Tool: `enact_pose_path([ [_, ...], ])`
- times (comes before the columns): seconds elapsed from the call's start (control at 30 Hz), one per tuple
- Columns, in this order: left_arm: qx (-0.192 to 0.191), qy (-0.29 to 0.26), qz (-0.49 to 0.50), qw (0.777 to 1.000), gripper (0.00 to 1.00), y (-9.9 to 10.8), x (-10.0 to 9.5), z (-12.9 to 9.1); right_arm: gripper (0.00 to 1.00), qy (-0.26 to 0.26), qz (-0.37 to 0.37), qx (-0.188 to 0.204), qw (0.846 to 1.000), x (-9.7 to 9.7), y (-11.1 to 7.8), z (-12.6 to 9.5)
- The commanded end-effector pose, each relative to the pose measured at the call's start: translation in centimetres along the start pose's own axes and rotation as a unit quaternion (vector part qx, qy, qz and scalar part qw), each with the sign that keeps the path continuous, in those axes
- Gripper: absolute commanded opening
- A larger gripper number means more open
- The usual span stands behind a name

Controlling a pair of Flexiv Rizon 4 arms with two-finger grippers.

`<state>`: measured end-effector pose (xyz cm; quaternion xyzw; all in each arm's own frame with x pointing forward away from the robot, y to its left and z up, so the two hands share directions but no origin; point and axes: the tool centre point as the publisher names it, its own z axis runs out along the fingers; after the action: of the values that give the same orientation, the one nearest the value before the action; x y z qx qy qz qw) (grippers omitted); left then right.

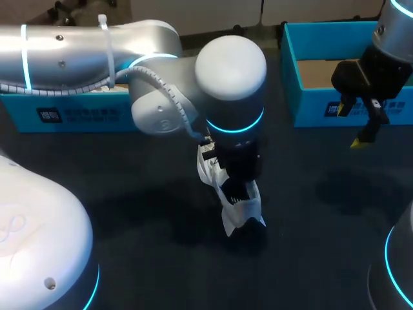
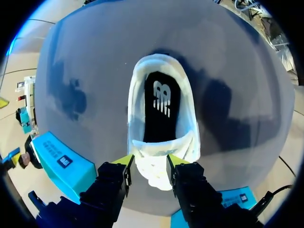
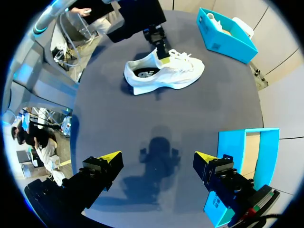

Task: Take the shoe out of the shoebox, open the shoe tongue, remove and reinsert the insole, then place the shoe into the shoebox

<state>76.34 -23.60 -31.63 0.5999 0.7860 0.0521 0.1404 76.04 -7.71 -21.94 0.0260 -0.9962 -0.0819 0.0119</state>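
Note:
The white shoe (image 1: pixel 244 212) stands on the dark table (image 1: pixel 129 194) near the middle, its black insole (image 2: pixel 161 107) lying inside. My left gripper (image 2: pixel 149 161) comes down from above the shoe's front and is shut on the white tongue (image 2: pixel 152 168), one yellow tip on each side. From the right wrist view the shoe (image 3: pixel 166 76) lies ahead on its sole, with my left gripper (image 3: pixel 161 53) at the tongue. My right gripper (image 3: pixel 156 160) hangs open and empty over bare table, beside the blue shoebox (image 3: pixel 232 147). In the head view my right gripper (image 1: pixel 353 124) is at that shoebox's (image 1: pixel 322 106) front wall.
A second blue box (image 1: pixel 64 117) stands at the back left, behind my left arm, with white stuffing in it (image 3: pixel 223 21). The open shoebox at the back right shows a brown floor. The table around the shoe is dark and bare.

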Motion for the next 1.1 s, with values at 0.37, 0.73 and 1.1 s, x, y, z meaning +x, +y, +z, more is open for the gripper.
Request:
enact_pose_path([
  [0.37,0.001,-0.002,-0.049,0.999,0.35,0.7,0.4,-0.9,1.0,0.0,0.0,0.0,1.0,0.0,0.0,0.1],
  [0.73,0.024,0.033,-0.055,0.998,0.22,-1.3,1.3,0.9,1.0,0.0,0.0,0.0,1.0,0.0,0.0,0.1],
  [1.1,0.009,0.023,-0.068,0.997,0.25,-0.9,1.3,-0.2,1.0,0.0,0.0,0.0,1.0,0.0,0.0,0.1],
])
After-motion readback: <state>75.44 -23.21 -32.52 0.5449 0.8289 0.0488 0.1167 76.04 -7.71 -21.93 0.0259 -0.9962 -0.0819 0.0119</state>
